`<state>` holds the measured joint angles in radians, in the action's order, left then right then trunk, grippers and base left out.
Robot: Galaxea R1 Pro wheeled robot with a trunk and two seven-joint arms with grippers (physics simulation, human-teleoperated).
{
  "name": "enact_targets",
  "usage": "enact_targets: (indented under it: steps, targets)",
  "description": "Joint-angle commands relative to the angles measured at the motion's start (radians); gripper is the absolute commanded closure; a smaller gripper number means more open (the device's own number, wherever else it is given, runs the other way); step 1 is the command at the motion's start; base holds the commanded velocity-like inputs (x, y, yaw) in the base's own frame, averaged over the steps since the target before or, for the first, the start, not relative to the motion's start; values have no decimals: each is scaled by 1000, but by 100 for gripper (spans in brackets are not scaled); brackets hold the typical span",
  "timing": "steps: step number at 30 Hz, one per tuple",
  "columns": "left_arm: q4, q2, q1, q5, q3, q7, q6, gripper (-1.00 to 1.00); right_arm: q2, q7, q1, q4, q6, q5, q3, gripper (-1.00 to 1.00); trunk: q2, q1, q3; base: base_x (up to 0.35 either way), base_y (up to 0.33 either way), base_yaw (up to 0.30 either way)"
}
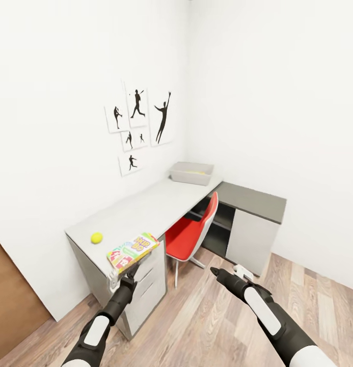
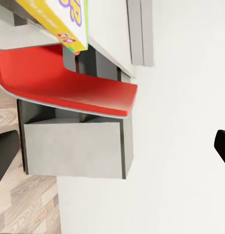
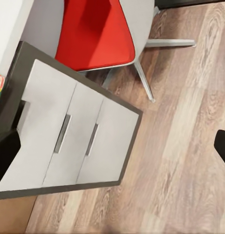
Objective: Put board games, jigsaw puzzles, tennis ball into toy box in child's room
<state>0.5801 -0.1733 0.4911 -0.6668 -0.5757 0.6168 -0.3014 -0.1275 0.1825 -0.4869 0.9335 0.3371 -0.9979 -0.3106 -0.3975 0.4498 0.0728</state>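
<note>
Wooden floor lay open under both arms. The left gripper (image 1: 129, 275) was just below the desk's (image 1: 145, 209) near edge, the right gripper (image 1: 215, 271) over free floor; both looked open and empty. A board game (image 1: 132, 250) overhung that edge, the tennis ball (image 1: 97, 237) beside it. The toy box (image 1: 191, 173) stood far, something yellow inside; most work seemingly remained.

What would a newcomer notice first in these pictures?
Probably the red chair, tucked under the long grey table. Next, the colourful board game at the table's near edge, just above the left gripper, with the tennis ball beside it. The pale toy box stands far back by the wall.
</note>
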Motion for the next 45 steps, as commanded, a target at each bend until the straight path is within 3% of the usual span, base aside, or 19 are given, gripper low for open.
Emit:
enact_targets:
  steps: [1,31,34,37,45]
  targets:
    - [0,-1,1,-3,-5,3,-9,-100,-1,9,-1,2,0,-10,-4,-100,-3,0,2,-206,-46,38]
    - [0,-1,1,-5,-6,1,-11,-100,5,9,-1,4,0,-10,-8,-100,-3,0,1,45,-4,117]
    - [0,-1,1,-23,-12,0,-12,-100,5,9,-1,4,0,-10,-8,-100,-3,0,0,7,0,157]
    - [0,-1,1,-75,-12,1,-12,-100,5,9,-1,4,1,-10,-8,-100,-3,0,0,2,0,52]
    - [0,-1,1,-105,-12,1,-12,-100,5,9,-1,4,1,-10,-8,-100,-3,0,0,0,0,10]
